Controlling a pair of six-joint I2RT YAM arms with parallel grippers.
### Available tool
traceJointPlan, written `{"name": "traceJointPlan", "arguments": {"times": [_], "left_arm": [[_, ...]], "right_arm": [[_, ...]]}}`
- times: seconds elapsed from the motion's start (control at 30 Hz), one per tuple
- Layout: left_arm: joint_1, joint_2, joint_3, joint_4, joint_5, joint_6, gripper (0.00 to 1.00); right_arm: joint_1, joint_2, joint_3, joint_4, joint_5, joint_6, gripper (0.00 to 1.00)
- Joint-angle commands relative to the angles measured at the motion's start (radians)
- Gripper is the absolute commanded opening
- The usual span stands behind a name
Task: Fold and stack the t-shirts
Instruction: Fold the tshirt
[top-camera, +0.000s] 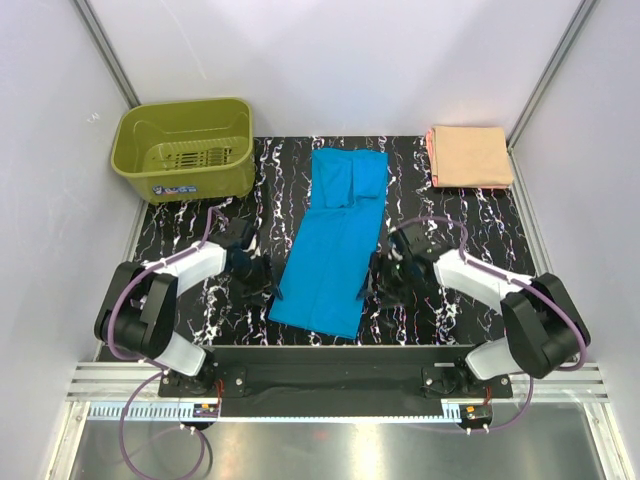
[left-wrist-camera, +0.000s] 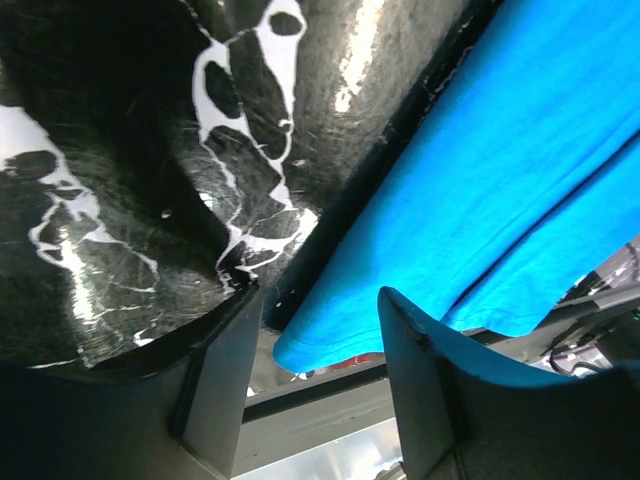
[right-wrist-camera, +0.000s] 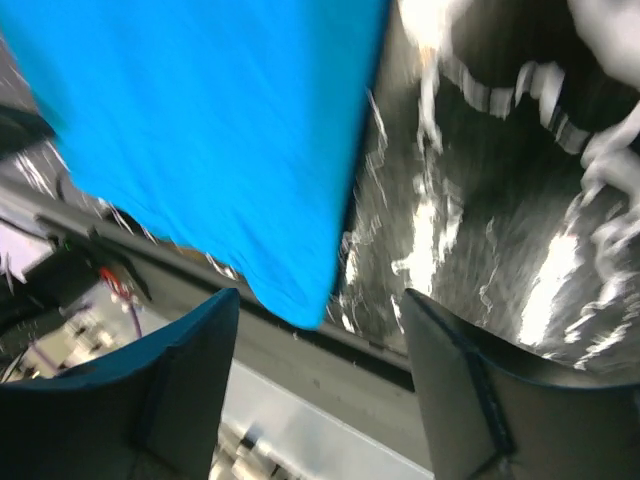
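Observation:
The turquoise t-shirt (top-camera: 335, 240) lies on the black marbled table as a long strip with its sleeves folded in, its near hem toward the arms. The peach t-shirt (top-camera: 470, 155) sits folded at the far right corner. My left gripper (top-camera: 257, 272) is low beside the turquoise shirt's near-left edge. In the left wrist view that gripper (left-wrist-camera: 320, 292) is open, and the shirt's near corner (left-wrist-camera: 330, 335) shows between the fingers (left-wrist-camera: 225, 370), unpinched. My right gripper (top-camera: 385, 275) is by the near-right edge. It (right-wrist-camera: 320, 294) is open in the right wrist view, with the near-right corner (right-wrist-camera: 290, 280) just beyond its fingertips.
An olive-green plastic basket (top-camera: 185, 148) stands at the far left corner. The table's near edge and a metal rail (top-camera: 330, 385) run just behind both grippers. White walls close in the table on three sides.

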Motion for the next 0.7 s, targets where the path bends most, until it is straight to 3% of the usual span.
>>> {"name": "traceJointPlan", "arguments": {"times": [0.0, 0.23, 0.67], "left_arm": [[-0.002, 0.023, -0.059, 0.098, -0.013, -0.003, 0.56], [-0.002, 0.025, -0.114, 0.126, 0.014, -0.018, 0.51], [-0.003, -0.07, -0.197, 0.08, -0.05, -0.063, 0.52]], "right_arm": [[0.046, -0.064, -0.095, 0.181, -0.139, 0.13, 0.75], [0.135, -0.001, -0.194, 0.296, -0.163, 0.208, 0.75], [0.149, 0.084, -0.252, 0.4, -0.139, 0.265, 0.64]]}}
